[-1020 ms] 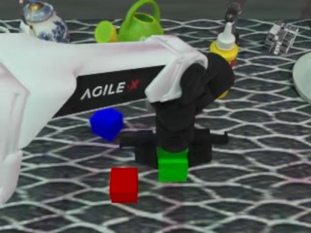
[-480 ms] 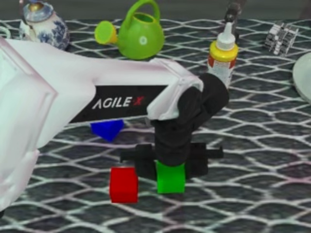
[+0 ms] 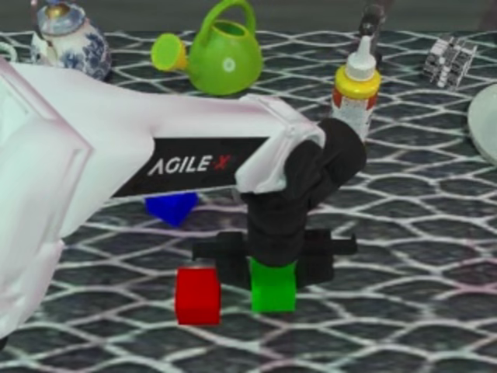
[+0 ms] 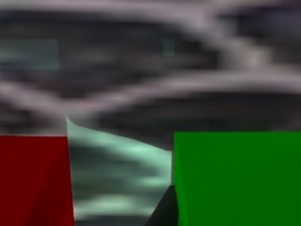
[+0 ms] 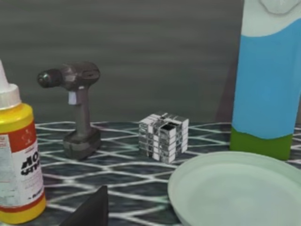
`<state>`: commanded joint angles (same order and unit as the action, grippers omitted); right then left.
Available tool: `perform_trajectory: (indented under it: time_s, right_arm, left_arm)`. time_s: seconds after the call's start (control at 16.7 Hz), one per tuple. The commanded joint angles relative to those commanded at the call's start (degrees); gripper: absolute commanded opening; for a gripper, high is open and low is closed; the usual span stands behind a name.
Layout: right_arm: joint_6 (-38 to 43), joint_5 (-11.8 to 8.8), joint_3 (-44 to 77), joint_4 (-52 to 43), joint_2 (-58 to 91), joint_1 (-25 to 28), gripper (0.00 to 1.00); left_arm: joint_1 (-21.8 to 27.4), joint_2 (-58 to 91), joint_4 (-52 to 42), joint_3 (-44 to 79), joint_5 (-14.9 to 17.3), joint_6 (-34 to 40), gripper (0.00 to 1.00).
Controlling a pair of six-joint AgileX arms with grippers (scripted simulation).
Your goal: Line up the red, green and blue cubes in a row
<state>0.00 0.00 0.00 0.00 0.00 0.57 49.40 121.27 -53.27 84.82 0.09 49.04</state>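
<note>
On the left of the surface [image 3: 435, 233] a blue-and-white teapot [image 3: 68, 33] stands at the far edge, and my left arm reaches in from that side across the patterned cloth. The blue cube [image 3: 172, 207] lies partly hidden under that arm, behind the other two cubes. The red cube [image 3: 197, 294] sits nearer the front, just left of the green cube [image 3: 273, 286] with a narrow gap between them; my left wrist view shows the same gap with red on one side and green on the other. My left gripper [image 3: 273, 268] is down over the green cube, its black body hiding the cube's far part, and I cannot tell whether my fingers clasp the cube or stand apart from it. Behind, a lime-green watering can [image 3: 217, 54] stands at the far edge. Right of it are a yellow bottle [image 3: 357, 85], a dark drill [image 5: 77, 110], a black-and-white puzzle cube [image 3: 450, 59] and a pale plate [image 3: 485, 124] at the right edge. My right arm is out of the top view; its wrist view looks at these things and a blue-and-green bottle [image 5: 268, 89].
</note>
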Motion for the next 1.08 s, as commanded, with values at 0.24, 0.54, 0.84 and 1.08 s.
perform_trajectory:
  time_s: [0.24, 0.54, 0.84, 1.08]
  right_arm:
    - [0.0, 0.0, 0.0, 0.0, 0.0, 0.0, 1.0]
    - [0.0, 0.0, 0.0, 0.0, 0.0, 0.0, 1.0]
    - [0.0, 0.0, 0.0, 0.0, 0.0, 0.0, 1.0]
    - [0.0, 0.0, 0.0, 0.0, 0.0, 0.0, 1.0]
  left_arm:
    - [0.0, 0.0, 0.0, 0.0, 0.0, 0.0, 0.98]
    - [0.0, 0.0, 0.0, 0.0, 0.0, 0.0, 1.0]
    - [-0.1, -0.1, -0.2, 0.2, 0.0, 0.0, 1.0]
    - [-0.5, -1.8, -6.9, 4.9, 0.0, 0.2, 1.0]
